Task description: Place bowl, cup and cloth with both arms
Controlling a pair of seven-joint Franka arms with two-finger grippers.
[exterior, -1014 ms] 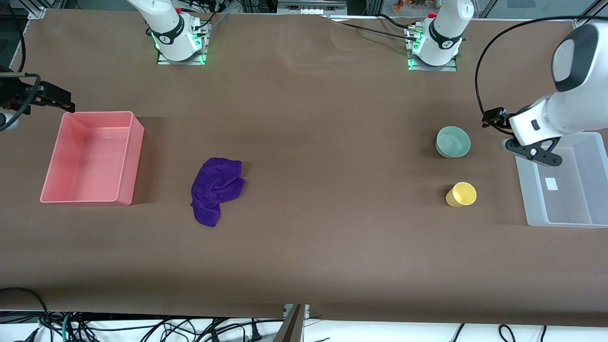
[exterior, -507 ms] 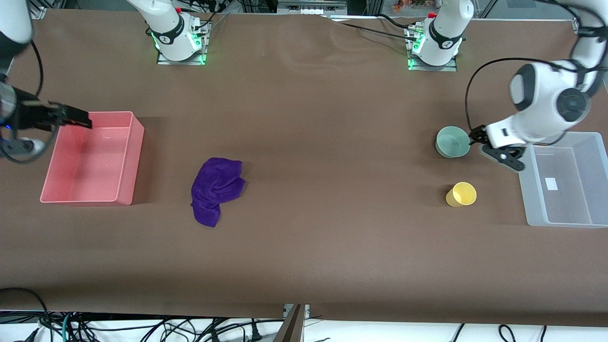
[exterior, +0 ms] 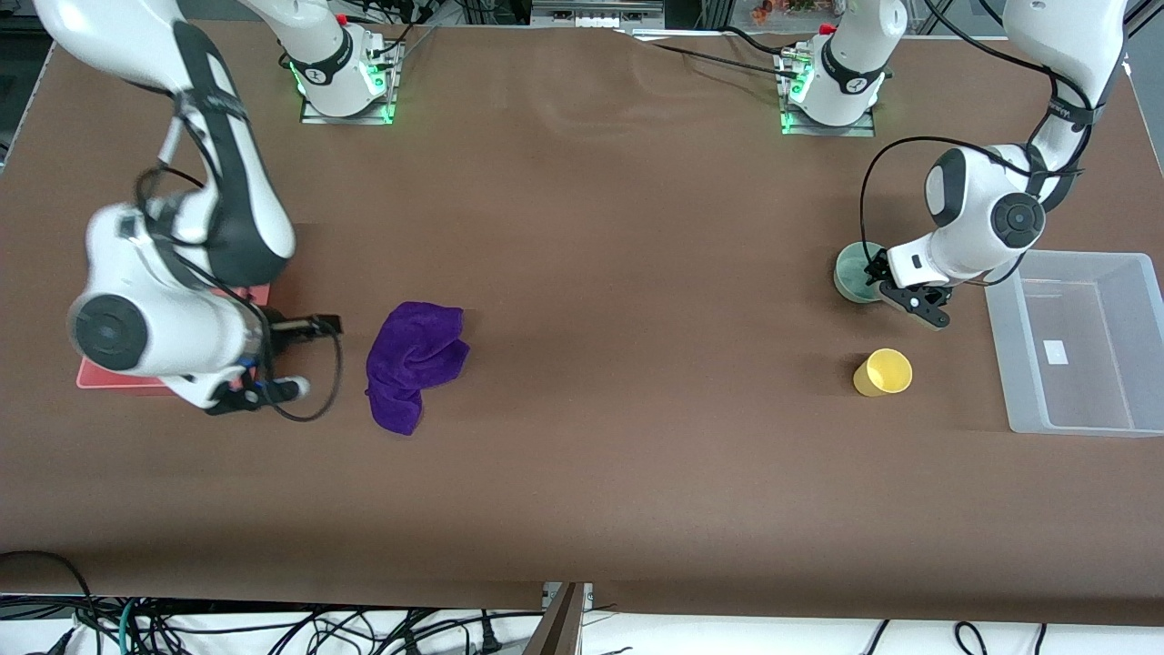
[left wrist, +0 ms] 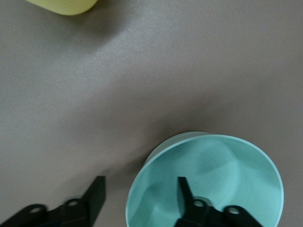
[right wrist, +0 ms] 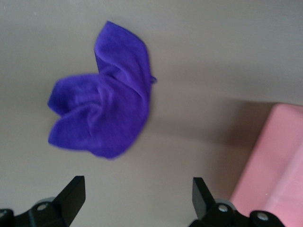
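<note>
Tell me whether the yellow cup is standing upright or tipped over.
Upright. The cup stands on its base on the table, its round open mouth facing up, with nothing touching it.

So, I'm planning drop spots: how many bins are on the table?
2. A pink bin at the right arm's end, mostly hidden under that arm, and a clear bin at the left arm's end, beside the cup.

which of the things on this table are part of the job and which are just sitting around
Part of the job: bowl, left gripper open with its fingers straddling the rim; cup; cloth, right gripper open over the table beside it.

Just there: pink bin; clear bin.
</note>
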